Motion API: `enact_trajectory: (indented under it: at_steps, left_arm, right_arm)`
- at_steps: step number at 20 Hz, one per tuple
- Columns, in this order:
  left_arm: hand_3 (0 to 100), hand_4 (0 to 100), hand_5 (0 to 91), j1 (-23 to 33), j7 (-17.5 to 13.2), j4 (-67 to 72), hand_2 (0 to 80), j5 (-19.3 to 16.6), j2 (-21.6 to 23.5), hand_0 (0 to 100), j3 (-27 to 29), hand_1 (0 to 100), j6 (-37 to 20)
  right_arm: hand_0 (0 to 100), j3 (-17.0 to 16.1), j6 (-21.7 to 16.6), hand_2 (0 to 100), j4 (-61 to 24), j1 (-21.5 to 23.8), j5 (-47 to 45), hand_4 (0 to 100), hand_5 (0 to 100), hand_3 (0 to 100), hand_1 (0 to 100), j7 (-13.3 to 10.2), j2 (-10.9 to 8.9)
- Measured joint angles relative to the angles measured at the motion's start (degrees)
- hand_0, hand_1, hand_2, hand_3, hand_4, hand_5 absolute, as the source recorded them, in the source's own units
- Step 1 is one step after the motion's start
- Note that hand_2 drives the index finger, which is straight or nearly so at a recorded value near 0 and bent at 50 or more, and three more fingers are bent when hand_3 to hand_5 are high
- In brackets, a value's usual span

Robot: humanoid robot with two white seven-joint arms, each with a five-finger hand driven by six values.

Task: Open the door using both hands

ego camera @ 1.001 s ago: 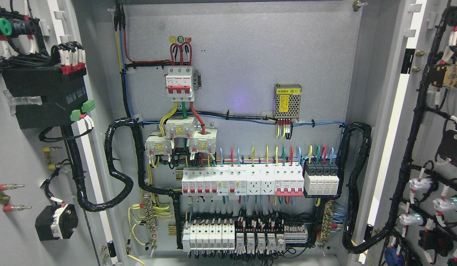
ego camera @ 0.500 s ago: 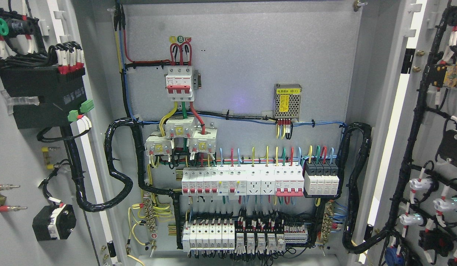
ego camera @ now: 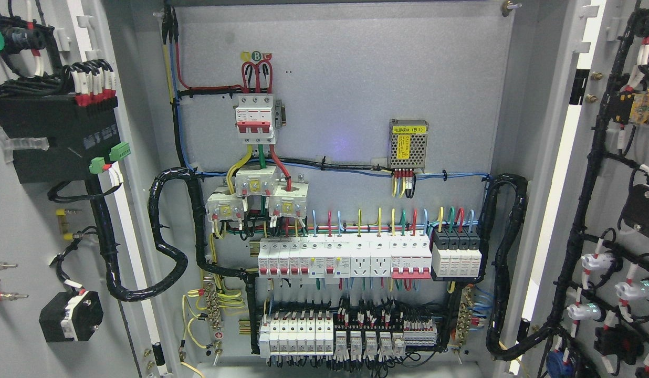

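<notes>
Electrical cabinet with both doors swung open.
I see neither hand, so I cannot tell the fingers' state; left door and right door flank the wired back panel.

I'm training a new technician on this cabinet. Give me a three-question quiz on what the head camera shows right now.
1. True or false: both cabinet doors stand open, the left door and the right door.
2. Which colour are the levers on the top breaker? A) blue B) red C) green
3. Fill in: the small metal box with a yellow label sits to the ____ of the top breaker in the picture.

Key: 1 true; 2 B; 3 right. Neither robot hand is in view.
</notes>
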Motion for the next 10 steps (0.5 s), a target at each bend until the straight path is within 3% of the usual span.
enact_trajectory:
  at_steps: [10]
  left_arm:
    - [0, 3, 0.0, 0.12, -2.10, 2.27, 0.0, 2.57, 0.24, 0, 2.15, 0, 0.00]
  right_arm:
    - [0, -0.86, -0.02, 0, -0.32, 1.33, -4.34, 0, 0, 0, 0, -0.10, -2.77]
